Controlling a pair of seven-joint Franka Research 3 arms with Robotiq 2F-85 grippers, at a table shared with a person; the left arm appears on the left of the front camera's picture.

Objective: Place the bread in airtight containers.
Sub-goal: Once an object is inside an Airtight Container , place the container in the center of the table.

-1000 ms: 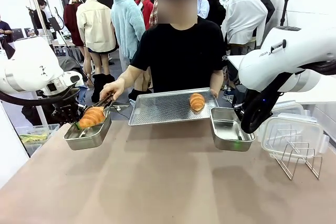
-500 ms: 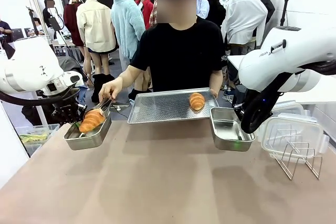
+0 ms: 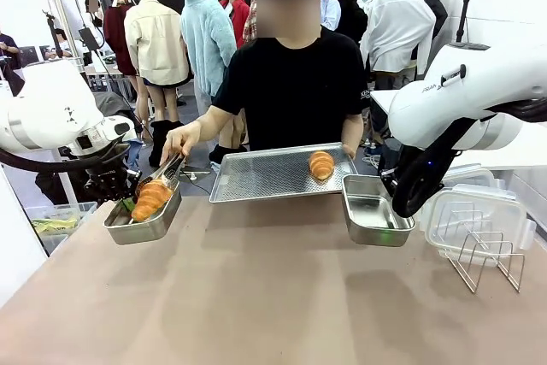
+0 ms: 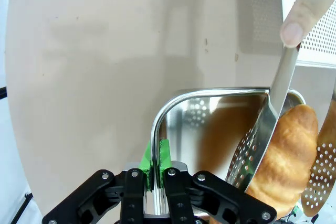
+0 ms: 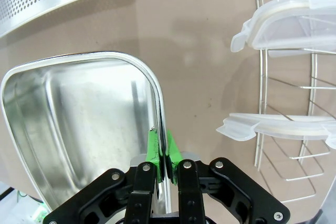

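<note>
A: How far is the task getting?

B: Not halfway. One roll is hanging in the person's tongs inside the left pan (not released yet); the other piece is lying on the perforated tray.

A: The pincers?

B: The left pincer is clamping the left pan's rim, the right pincer the empty right pan's; both lids are waiting on the wire rack.
</note>
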